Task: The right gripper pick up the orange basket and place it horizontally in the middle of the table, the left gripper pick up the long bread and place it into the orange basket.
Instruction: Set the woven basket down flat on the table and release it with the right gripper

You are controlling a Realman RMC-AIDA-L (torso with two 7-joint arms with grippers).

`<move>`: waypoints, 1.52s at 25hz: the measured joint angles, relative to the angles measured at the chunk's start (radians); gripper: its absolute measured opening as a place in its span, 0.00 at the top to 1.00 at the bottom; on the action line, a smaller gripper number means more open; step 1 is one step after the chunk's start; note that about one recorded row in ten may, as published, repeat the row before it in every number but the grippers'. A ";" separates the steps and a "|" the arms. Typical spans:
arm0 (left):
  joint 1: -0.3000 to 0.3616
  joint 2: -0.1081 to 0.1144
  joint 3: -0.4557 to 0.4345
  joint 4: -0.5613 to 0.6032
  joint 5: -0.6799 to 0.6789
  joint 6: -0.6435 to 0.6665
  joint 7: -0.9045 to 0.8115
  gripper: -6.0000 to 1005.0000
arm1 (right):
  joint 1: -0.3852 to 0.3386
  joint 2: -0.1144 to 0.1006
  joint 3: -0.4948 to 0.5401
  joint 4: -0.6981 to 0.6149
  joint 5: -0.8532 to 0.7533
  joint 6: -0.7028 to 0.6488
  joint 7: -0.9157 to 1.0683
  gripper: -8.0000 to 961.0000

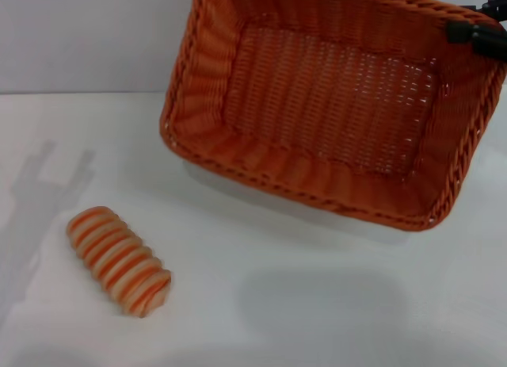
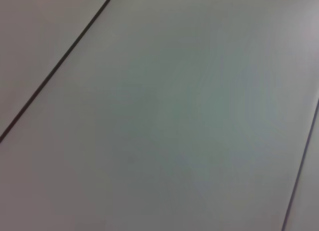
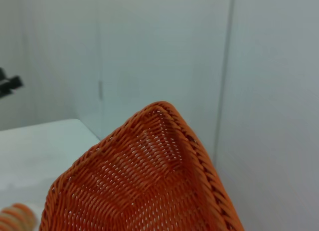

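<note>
Orange basket (image 1: pixel 333 105) is tilted with its open side toward the head camera, long axis running from far left to near right, lower rim close to or touching the table (image 1: pixel 277 303); the right gripper (image 1: pixel 475 30) is clamped on the rim at the far right corner. Long bread (image 1: pixel 119 260) lies flat on the white tabletop at the near left, well apart from the basket, its long axis diagonal from far left to near right. Left gripper is out of sight; behind the table stands a plain pale wall (image 1: pixel 79 34) with thin dark panel seams (image 2: pixel 55 66).
</note>
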 joint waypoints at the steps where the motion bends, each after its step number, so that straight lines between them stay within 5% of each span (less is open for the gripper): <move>1: -0.001 0.000 0.000 0.000 0.000 -0.001 0.000 0.21 | 0.002 -0.001 0.003 0.005 0.006 0.020 -0.001 0.82; 10: -0.004 0.000 0.001 0.000 0.000 -0.003 -0.001 0.21 | 0.008 -0.026 -0.004 0.055 0.038 0.182 0.006 0.82; 19: -0.003 0.000 0.009 -0.010 0.000 -0.008 -0.001 0.21 | -0.006 -0.076 -0.122 0.027 0.038 0.239 0.009 0.81; 26: -0.004 0.000 0.009 -0.021 0.000 -0.008 -0.003 0.21 | 0.022 -0.106 -0.230 -0.127 0.033 0.237 -0.050 0.81; 38: -0.008 -0.002 0.009 -0.046 0.000 -0.012 0.004 0.21 | 0.114 -0.123 -0.209 -0.420 -0.019 0.159 -0.243 0.79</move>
